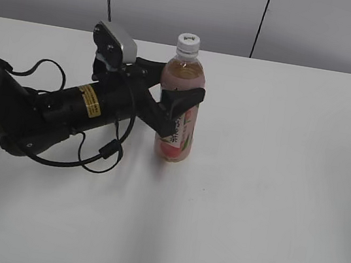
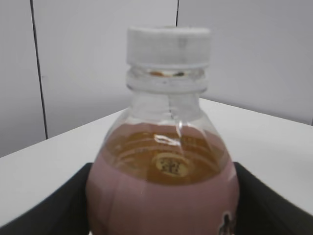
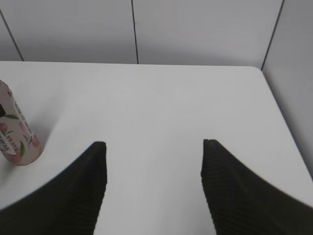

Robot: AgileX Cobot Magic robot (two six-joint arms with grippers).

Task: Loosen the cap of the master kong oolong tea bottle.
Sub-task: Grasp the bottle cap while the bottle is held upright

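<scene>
Exterior view: white desk [image 1: 273, 186] carries the upright master kong oolong tea bottle [image 1: 178, 115], nearly full, hence fairly heavy, with thin walls that may flex. Left hand [image 1: 180, 109] is clamped around its labelled midsection. Right hand [image 3: 154, 188] stands apart, empty, well clear. Cap [image 1: 188, 40] is small and rigid; grip its side wall.

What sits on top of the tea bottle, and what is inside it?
A white cap sits on the neck of the bottle. Amber tea shows through the clear shoulder; lower down, the pink label and the left gripper around the body hide the contents.
</scene>
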